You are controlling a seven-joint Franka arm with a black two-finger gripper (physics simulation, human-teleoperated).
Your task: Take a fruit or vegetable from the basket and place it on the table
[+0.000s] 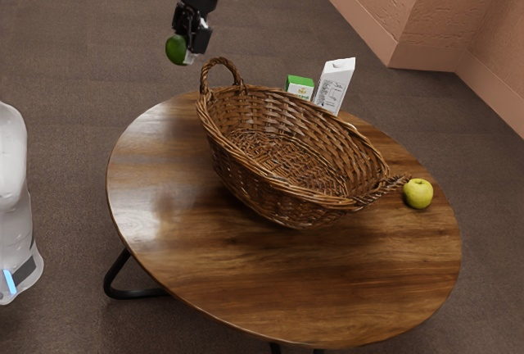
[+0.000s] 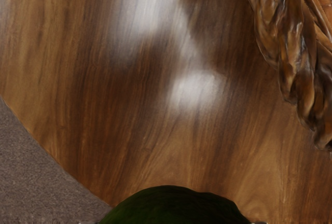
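Green fruit [image 1: 175, 50] clasped in the gripper [image 1: 183, 49], jaws parted by its width, higher than the basket [image 1: 286, 196].

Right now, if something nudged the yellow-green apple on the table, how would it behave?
The apple would probably roll, being round. Its skin looks smooth, so it may slip when pinched. The edge of the table is near, so it could fall.

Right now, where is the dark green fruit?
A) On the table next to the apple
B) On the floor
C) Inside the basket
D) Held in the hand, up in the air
D: the exterior view shows the dark green fruit in the hand, in the air and clear of both the basket and the table.
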